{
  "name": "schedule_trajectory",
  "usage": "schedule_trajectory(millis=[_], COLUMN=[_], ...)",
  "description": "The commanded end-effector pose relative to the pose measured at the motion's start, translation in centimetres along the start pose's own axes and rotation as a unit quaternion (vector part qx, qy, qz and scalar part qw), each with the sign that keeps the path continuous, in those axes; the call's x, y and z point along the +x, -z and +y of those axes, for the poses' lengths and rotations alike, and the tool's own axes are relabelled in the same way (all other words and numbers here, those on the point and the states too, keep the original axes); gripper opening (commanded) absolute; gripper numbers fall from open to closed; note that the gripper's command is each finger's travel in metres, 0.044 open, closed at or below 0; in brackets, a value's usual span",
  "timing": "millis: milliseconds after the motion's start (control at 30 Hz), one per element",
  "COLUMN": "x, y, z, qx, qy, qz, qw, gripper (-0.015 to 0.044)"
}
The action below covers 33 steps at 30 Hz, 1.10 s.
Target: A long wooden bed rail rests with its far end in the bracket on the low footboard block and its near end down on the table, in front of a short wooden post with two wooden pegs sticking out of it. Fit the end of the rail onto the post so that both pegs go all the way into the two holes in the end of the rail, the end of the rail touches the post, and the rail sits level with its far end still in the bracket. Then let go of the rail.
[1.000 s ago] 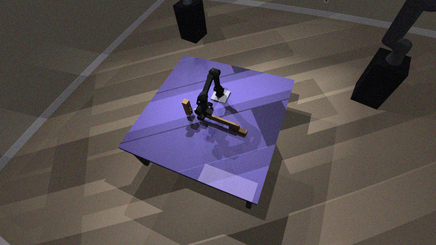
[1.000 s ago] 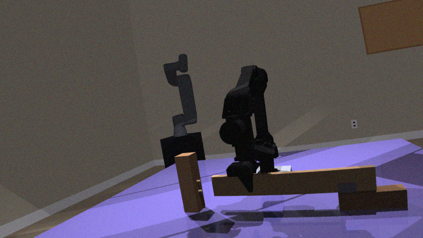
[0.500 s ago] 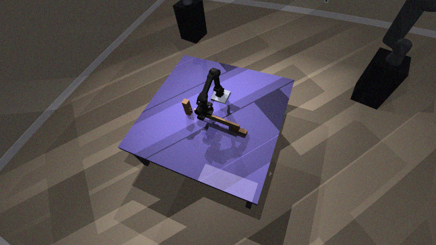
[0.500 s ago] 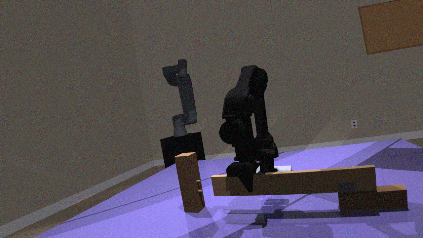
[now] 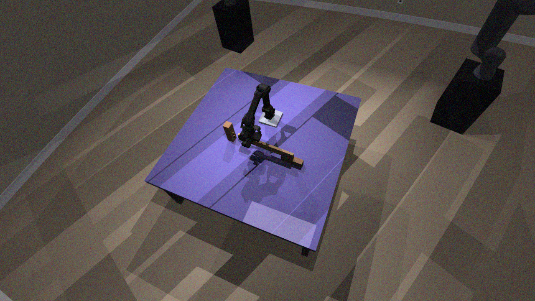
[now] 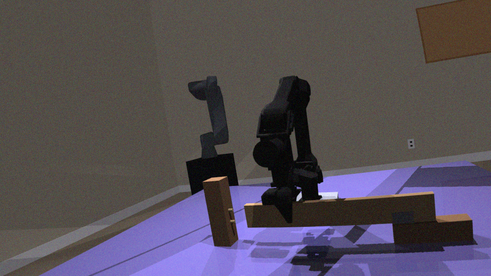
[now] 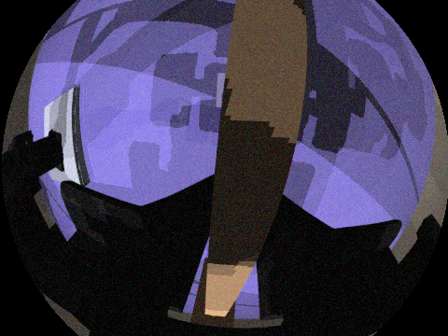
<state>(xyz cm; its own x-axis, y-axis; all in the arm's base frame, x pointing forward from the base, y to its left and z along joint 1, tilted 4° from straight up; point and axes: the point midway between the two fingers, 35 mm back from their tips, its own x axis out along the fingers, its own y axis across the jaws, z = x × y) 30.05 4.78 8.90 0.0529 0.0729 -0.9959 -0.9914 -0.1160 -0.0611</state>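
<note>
The wooden bed rail is raised off the table and looks close to level. Its far end sits at the dark bracket on the footboard block. My gripper is shut on the rail near its near end. The post stands upright beyond that end. The upper peg and lower peg stick out toward the rail, fully exposed. A gap separates the peg tips from the rail's end. The holes are hidden.
The purple table carries my arm's white base plate behind the rail. Away from the table stand a black pedestal and another black pedestal bearing a grey arm.
</note>
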Motion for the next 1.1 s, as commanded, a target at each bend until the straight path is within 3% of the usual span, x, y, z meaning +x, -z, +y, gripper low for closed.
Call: schedule_trajectory(millis=[0,1067], x=[0.03,-0.27], y=[0.16,1.09], z=[0.01,-0.02], qx=[-0.001,-0.001], qy=[0.001,0.001], qz=[0.001,0.001], qw=[1.000,1.000], gripper=[0.0000,0.0000])
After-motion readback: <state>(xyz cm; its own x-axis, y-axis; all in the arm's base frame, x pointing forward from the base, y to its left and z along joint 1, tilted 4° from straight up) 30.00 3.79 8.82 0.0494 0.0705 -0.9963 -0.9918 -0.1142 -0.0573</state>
